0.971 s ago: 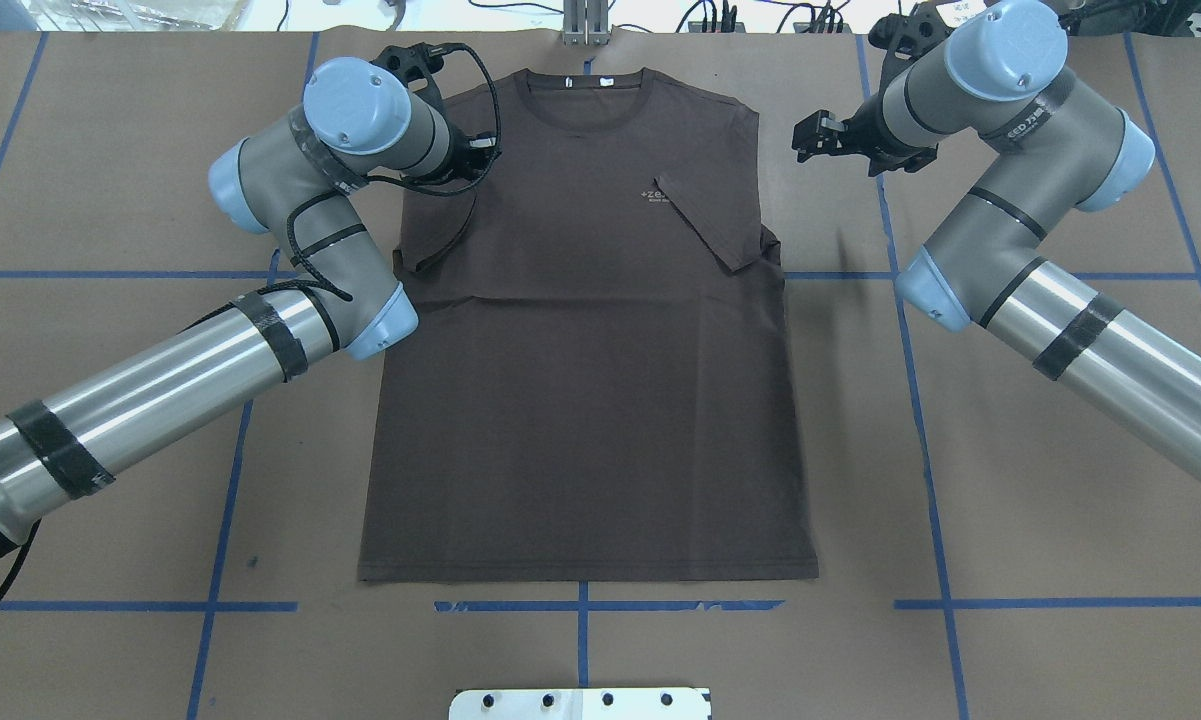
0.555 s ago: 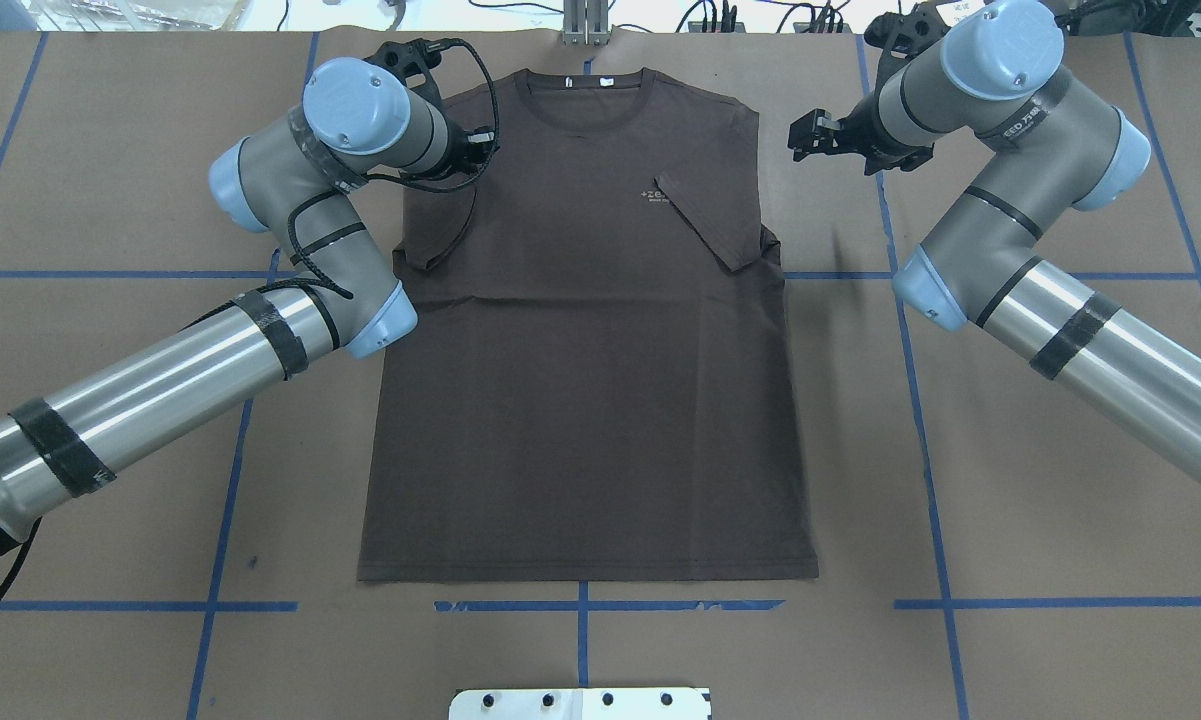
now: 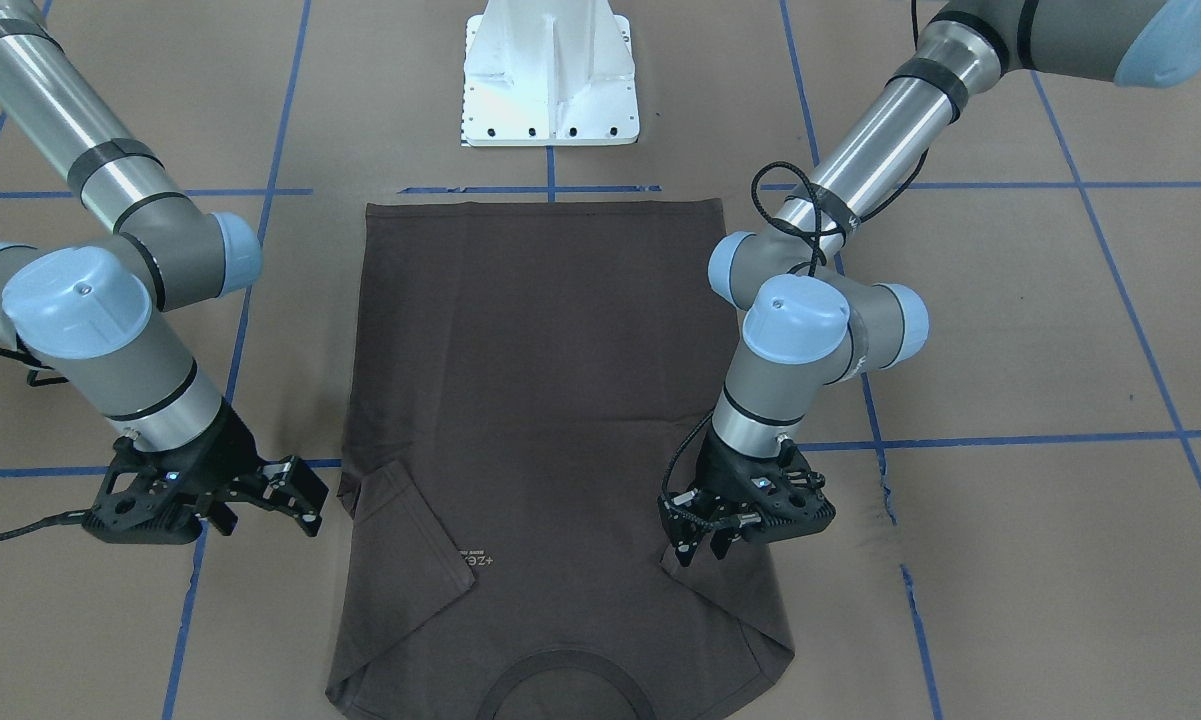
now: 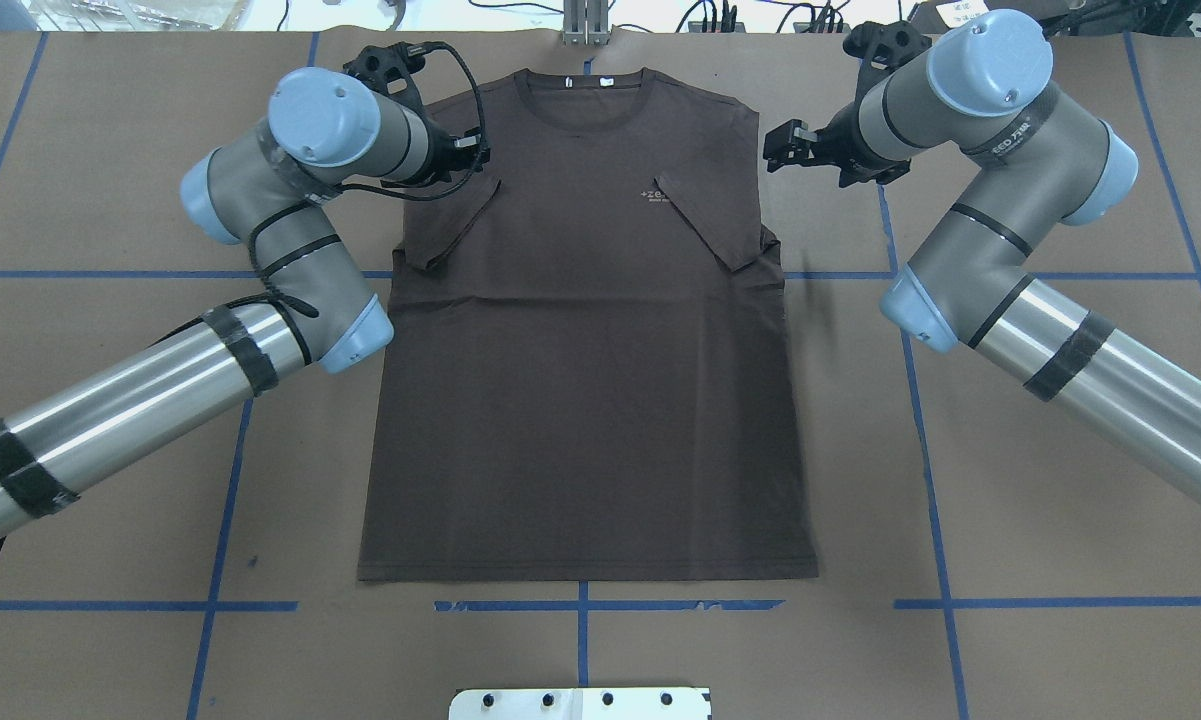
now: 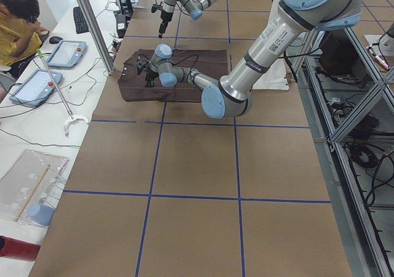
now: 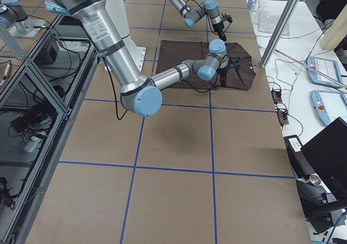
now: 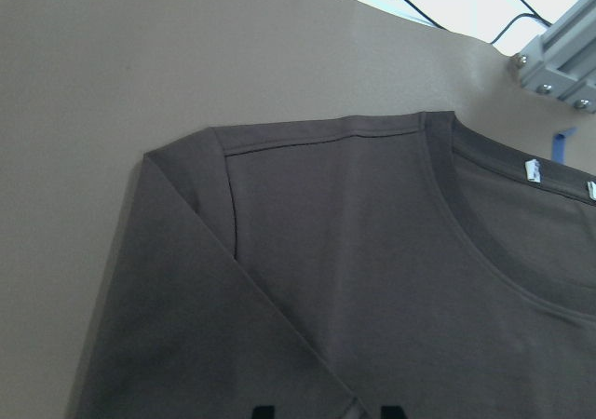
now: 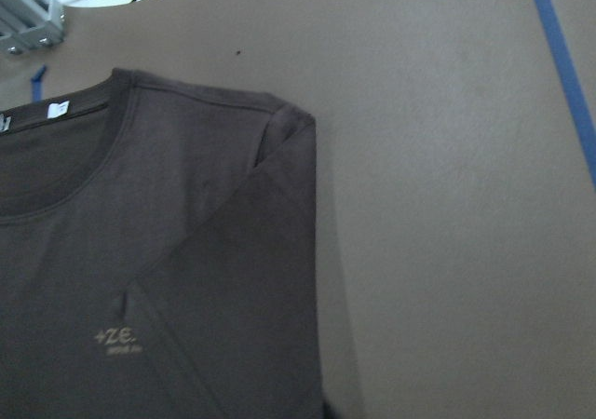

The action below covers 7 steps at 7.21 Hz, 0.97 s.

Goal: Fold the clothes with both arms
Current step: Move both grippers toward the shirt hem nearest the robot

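Observation:
The dark grey-brown T-shirt (image 4: 580, 380) lies flat on the brown table, collar (image 4: 585, 100) at the far edge, hem toward the robot. Both sleeves are folded inward onto the chest. The right sleeve (image 4: 710, 225) lies beside the pale lettering (image 4: 652, 195). My left gripper (image 4: 472, 155) (image 3: 705, 540) is open, hovering over the folded left sleeve (image 4: 455, 230) by the shoulder. The left wrist view shows its two fingertips (image 7: 265, 410) apart above the fabric. My right gripper (image 4: 778, 145) (image 3: 300, 495) is open, just outside the shirt's right shoulder (image 8: 284, 116), holding nothing.
The white pedestal base (image 3: 550, 80) stands beyond the shirt's hem on the robot's side. An aluminium post (image 4: 585, 20) and cables sit at the far table edge. Blue tape lines (image 4: 920, 420) grid the table. A person (image 5: 15, 24) sits by tablets off the table.
The left gripper opened, and the left sleeve now lies flat on the chest. The right gripper moved inward toward the shirt's right shoulder.

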### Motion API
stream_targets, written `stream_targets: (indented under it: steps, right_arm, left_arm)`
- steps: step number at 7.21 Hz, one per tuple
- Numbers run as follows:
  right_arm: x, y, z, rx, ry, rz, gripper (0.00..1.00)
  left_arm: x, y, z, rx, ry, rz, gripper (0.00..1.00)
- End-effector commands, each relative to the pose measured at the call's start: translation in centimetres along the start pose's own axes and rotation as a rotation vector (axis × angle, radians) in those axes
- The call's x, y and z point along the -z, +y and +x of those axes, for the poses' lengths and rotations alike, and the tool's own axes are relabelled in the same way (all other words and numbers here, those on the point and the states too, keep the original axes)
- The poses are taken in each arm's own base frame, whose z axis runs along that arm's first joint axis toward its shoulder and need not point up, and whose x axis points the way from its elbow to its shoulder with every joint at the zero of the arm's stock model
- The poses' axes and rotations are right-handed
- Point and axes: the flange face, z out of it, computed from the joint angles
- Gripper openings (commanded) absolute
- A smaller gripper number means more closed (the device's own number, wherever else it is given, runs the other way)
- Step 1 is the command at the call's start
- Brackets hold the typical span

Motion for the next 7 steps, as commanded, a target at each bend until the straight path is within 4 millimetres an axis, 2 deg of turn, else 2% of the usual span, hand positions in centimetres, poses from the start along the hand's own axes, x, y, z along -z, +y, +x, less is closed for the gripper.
stream_targets:
  steps: [1, 2, 3, 4, 5, 6, 7]
  right_arm:
    - [3.4, 9.1, -0.8, -0.134, -0.072, -0.056, 1.00]
    - [5.3, 14.2, -0.3, -0.205, -0.055, -0.081, 1.00]
    - [5.9, 21.7, -0.7, -0.238, -0.005, -0.032, 1.00]
    - [6.6, 27.4, -1.2, -0.236, 0.037, 0.000, 0.99]
    - [7.1, 29.8, -1.2, -0.296, 0.071, -0.004, 0.97]
    - [7.2, 33.6, -1.3, -0.275, 0.070, 0.042, 0.96]
    - [7.5, 36.2, -0.1, -0.267, 0.094, 0.057, 0.95]
  left_arm:
    - [3.8, 2.9, -1.2, 0.053, 0.069, -0.054, 0.49]
    - [6.0, 6.5, -2.4, 0.048, 0.115, -0.087, 0.49]
    - [9.5, 9.5, -1.2, 0.034, 0.186, -0.116, 0.48]
    - [9.8, 10.0, -2.2, 0.037, 0.173, -0.124, 0.47]
    - [9.4, 10.3, -3.0, 0.033, 0.166, -0.126, 0.42]
    - [9.0, 10.7, -3.1, -0.001, 0.186, -0.127, 0.37]
    - [8.7, 11.2, -3.1, -0.037, 0.199, -0.128, 0.37]
